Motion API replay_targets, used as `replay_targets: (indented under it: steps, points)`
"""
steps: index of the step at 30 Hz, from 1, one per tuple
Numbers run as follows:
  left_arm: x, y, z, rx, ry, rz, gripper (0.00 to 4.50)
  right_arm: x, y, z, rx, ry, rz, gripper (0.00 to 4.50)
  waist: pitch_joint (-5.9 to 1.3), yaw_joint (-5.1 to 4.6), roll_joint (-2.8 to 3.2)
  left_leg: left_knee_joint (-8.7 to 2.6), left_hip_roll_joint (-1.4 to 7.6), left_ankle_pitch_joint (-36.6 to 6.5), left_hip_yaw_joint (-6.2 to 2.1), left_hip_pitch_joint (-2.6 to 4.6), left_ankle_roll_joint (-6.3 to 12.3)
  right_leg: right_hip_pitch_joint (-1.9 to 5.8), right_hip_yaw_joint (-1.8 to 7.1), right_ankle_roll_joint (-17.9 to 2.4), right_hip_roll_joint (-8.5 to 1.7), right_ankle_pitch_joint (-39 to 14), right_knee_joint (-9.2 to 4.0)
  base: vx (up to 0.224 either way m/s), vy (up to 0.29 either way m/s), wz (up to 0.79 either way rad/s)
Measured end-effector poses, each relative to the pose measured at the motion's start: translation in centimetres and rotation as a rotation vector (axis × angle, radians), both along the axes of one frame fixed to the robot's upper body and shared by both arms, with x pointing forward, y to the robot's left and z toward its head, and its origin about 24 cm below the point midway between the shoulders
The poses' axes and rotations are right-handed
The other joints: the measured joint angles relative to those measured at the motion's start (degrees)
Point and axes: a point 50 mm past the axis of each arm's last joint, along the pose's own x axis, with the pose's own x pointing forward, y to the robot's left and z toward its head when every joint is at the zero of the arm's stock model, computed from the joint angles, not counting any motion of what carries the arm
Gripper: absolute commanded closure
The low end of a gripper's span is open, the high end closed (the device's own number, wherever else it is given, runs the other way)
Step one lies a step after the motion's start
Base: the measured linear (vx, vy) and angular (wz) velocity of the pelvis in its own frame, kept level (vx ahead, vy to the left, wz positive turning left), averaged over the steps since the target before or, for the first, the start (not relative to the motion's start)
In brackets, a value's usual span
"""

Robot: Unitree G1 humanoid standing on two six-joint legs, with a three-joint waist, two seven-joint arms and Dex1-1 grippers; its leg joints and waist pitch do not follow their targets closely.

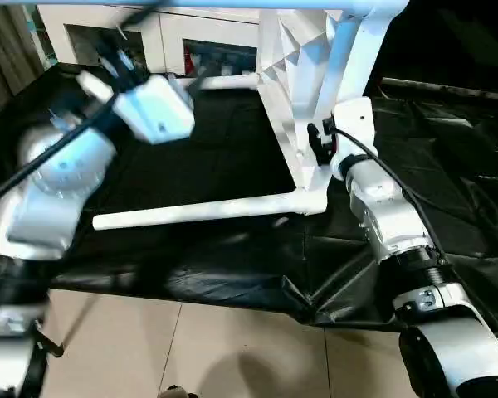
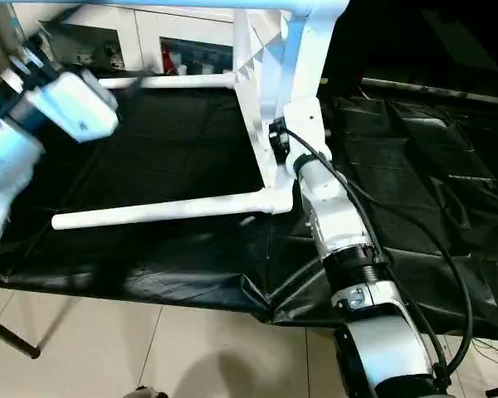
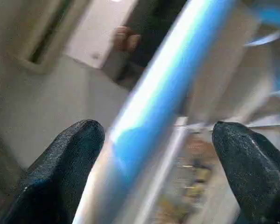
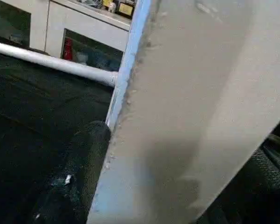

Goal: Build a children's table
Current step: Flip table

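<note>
Black sheeting covers the work surface; the white plastic children's table (image 1: 303, 99) stands on edge at twelve o'clock. Your right pincer (image 1: 319, 143) straddles its ribbed top; left pincer (image 3: 158, 154), spread, flanks a tubular leg (image 3: 168, 93). Centre it before closing.

We see a white table leg (image 4: 196, 107) between our left gripper's black fingers (image 4: 86, 168), another leg (image 4: 51, 63) lying over black sheeting (image 4: 32, 140).
</note>
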Motion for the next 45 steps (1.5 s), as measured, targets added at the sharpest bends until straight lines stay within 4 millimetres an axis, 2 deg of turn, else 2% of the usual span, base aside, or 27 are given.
replay_targets:
  steps: [5,11,17,24,25,30,32,35,40,45]
  points:
    - [1.2,1.8,0.0,-0.026,0.005,0.157,0.14,-0.2,0.4,0.1,0.012,-0.016,0.035,1.15,0.05,-0.01,0.07,0.0,0.0,0.05,-0.01,-0.06,-0.09,-0.25,0.04,-0.05,0.0,-0.03,0.29,0.0,0.0,0.0]
    - [2.5,4.0,0.1,-0.076,0.012,0.317,0.14,-1.4,1.3,0.9,0.01,-0.117,0.166,1.15,0.09,-0.05,0.15,0.0,0.04,0.11,-0.12,-0.07,-0.19,-0.41,0.04,-0.17,0.09,-0.03,0.52,0.0,0.0,0.0]
    - [3.1,5.0,0.2,-0.139,0.017,0.377,0.14,-1.5,1.3,0.7,0.008,-0.116,0.174,1.15,0.13,-0.08,0.26,0.0,0.04,0.13,-0.15,-0.06,-0.21,-0.41,0.02,-0.3,0.09,0.07,0.53,0.0,0.0,0.0]
    - [3.6,5.4,0.6,-0.136,0.006,0.396,0.14,-1.7,1.2,0.3,0.002,-0.108,0.173,1.15,0.15,0.01,0.3,0.01,0.03,0.13,-0.18,-0.07,-0.22,-0.41,0.0,-0.31,0.09,0.08,0.51,0.0,0.0,0.0]
    - [3.7,5.4,0.6,-0.134,0.009,0.396,0.32,-1.7,1.2,0.3,0.002,-0.109,0.173,1.1,0.17,0.1,0.34,0.01,0.03,0.13,-0.2,-0.07,-0.22,-0.4,-0.01,-0.32,0.1,0.07,0.51,0.0,0.0,0.0]
    - [3.9,5.5,0.8,-0.154,0.016,0.391,0.53,-1.7,1.2,0.3,0.001,-0.109,0.173,1.09,0.2,0.14,0.43,0.01,0.03,0.13,-0.21,-0.07,-0.22,-0.39,-0.02,-0.32,0.09,0.08,0.51,0.0,0.0,0.0]
    - [4.0,5.5,0.9,-0.166,0.023,0.382,0.85,-1.6,1.1,0.2,0.001,-0.106,0.173,1.09,0.22,0.15,0.49,0.01,0.03,0.13,-0.22,-0.07,-0.22,-0.39,-0.02,-0.33,0.09,0.08,0.52,0.0,0.0,0.0]
    - [4.0,5.5,0.9,-0.175,0.025,0.377,1.09,-1.5,1.1,-0.3,0.0,-0.089,0.169,1.09,0.23,0.17,0.52,0.01,0.03,0.13,-0.22,-0.06,-0.22,-0.38,-0.03,-0.34,0.09,0.09,0.52,0.0,0.0,0.0]
    - [3.9,5.5,1.1,-0.186,0.021,0.359,1.45,-0.4,1.4,-1.3,0.035,-0.03,0.153,1.09,0.28,0.1,0.63,0.01,0.03,0.13,-0.22,-0.06,-0.22,-0.41,-0.02,-0.48,0.08,0.18,0.53,0.0,0.0,0.0]
    - [3.9,5.6,1.0,-0.165,0.029,0.357,1.82,0.6,1.7,-0.6,0.057,-0.03,0.142,1.09,0.31,0.27,0.68,0.01,0.03,0.13,-0.22,-0.08,-0.22,-0.41,-0.04,-0.49,0.08,0.18,0.51,0.0,0.0,0.0]
